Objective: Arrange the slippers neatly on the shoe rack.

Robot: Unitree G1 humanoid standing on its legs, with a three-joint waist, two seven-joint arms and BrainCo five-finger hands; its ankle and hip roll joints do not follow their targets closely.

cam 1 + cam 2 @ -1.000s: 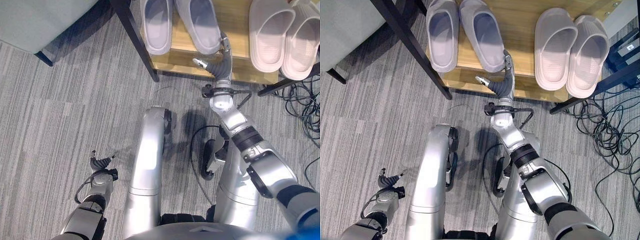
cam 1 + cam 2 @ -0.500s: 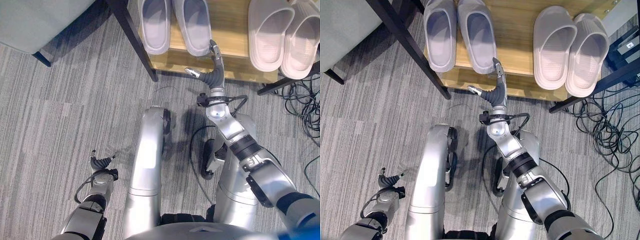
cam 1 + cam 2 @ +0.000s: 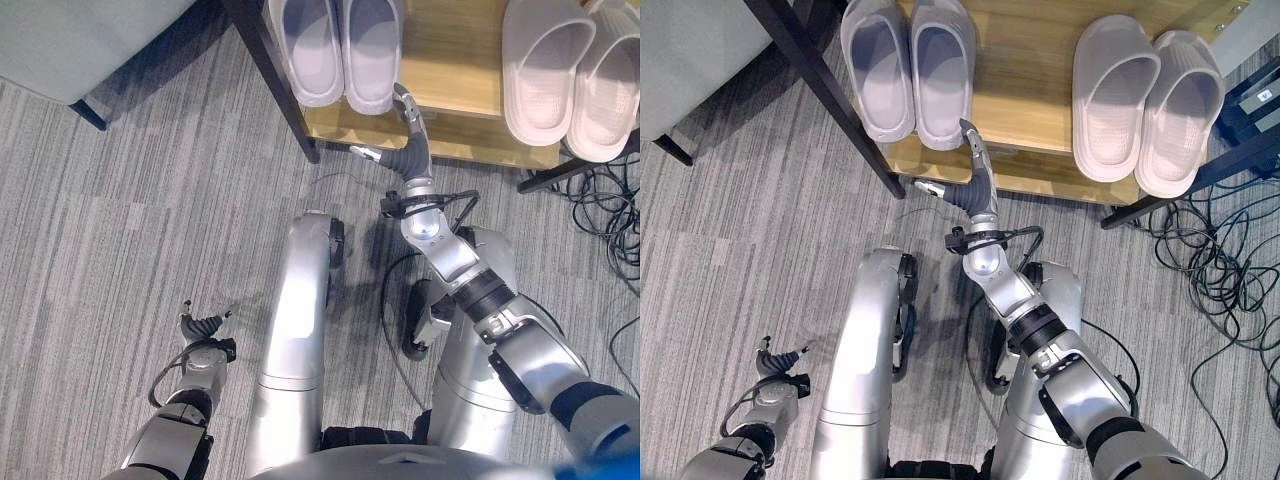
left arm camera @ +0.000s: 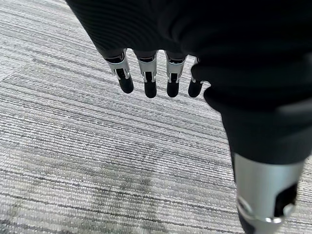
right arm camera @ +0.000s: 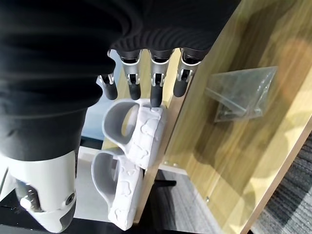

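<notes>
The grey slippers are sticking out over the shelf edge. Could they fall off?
Maybe. The grey slippers overhang the rack edge, and the right hand has straight fingers on the heel of one. A sideways nudge could tip it to the floor or skew the pair. The pink slippers overhang too.

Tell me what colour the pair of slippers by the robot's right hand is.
Pale lavender-grey slippers, clearest in the right eye view; the right hand is at their heel end.

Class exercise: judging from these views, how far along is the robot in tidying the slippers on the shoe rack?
Nearly finished. Done: the white pair sits side by side on the rack. In hand: the right hand, fingers straight, touches the heel of the grey pair, now lined up together. Left: possibly a final nudge, then pulling away. The left hand hangs idle over the carpet.
</notes>
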